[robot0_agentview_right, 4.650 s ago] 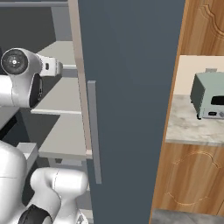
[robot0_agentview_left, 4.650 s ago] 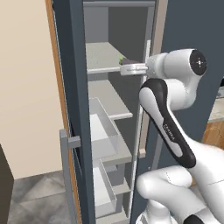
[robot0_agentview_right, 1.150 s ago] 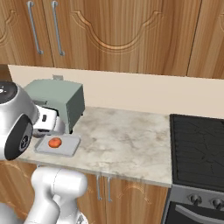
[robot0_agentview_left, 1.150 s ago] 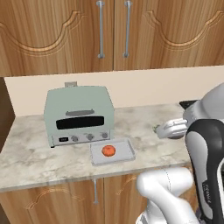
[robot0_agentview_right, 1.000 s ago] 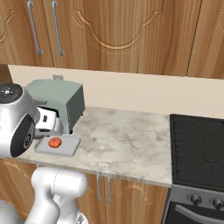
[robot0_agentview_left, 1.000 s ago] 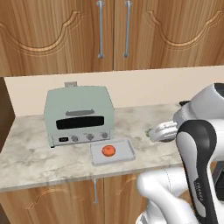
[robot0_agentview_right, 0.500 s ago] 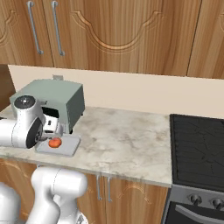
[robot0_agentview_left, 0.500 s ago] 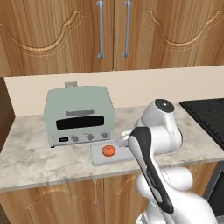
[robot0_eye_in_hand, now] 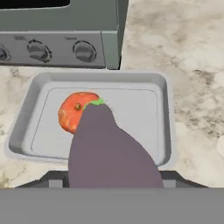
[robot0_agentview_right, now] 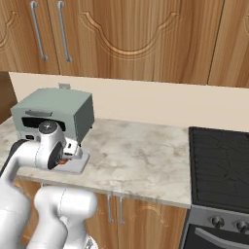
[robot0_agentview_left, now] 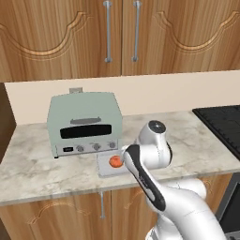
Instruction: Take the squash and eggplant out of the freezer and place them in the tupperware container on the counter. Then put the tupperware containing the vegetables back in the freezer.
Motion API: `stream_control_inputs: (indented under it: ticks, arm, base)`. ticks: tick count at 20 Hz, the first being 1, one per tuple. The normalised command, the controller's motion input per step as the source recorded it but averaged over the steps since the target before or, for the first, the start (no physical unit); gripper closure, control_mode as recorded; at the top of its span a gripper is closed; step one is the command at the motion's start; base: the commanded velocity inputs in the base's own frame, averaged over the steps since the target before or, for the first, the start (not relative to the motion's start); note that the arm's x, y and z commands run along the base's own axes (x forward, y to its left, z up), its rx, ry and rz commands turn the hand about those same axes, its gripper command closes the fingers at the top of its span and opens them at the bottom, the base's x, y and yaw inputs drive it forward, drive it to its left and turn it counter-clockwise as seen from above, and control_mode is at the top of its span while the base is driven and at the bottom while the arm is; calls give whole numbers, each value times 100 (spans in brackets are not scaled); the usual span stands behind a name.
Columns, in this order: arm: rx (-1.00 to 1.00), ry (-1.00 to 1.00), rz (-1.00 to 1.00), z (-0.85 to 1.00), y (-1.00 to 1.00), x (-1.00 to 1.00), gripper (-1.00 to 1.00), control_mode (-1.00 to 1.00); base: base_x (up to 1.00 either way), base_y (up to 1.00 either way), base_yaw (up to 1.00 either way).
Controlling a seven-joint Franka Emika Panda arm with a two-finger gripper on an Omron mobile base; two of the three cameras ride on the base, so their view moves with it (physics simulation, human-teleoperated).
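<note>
The pale grey tupperware container [robot0_eye_in_hand: 167, 122] lies on the beige counter [robot0_agentview_left: 33, 164] in front of the toaster oven. The orange-red squash [robot0_eye_in_hand: 70, 113] rests inside it, left of centre. My gripper [robot0_agentview_left: 123, 155] hovers low over the tray, shut on the dark purple eggplant [robot0_eye_in_hand: 109, 148]. The eggplant hangs just above the tray and hides the fingertips; its tip overlaps the squash in the hand view. From the left base view, the squash [robot0_agentview_left: 114, 161] and the tray [robot0_agentview_left: 104, 169] show beside the hand. The freezer is out of view.
A mint-green toaster oven [robot0_agentview_left: 84, 123] stands just behind the tray, its knobs [robot0_eye_in_hand: 83, 51] close to the tray's far rim. A black stovetop [robot0_agentview_right: 219, 155] lies at the right end of the counter. Wooden wall cabinets [robot0_agentview_left: 117, 33] hang above.
The arm has swung left across the counter, carrying the eggplant from the right side to just over the tupperware. The squash and tray have not moved.
</note>
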Motion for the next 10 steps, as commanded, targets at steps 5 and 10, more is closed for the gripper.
stream_control_inputs:
  ticks: [5, 10]
  arm:
    - [0, 5, -12, -56, 0, 70, 100, -100]
    - [0, 9, -9, -65, -1, 55, 100, -100]
  base:
    - [0, 0, 0]
    - [0, 0, 0]
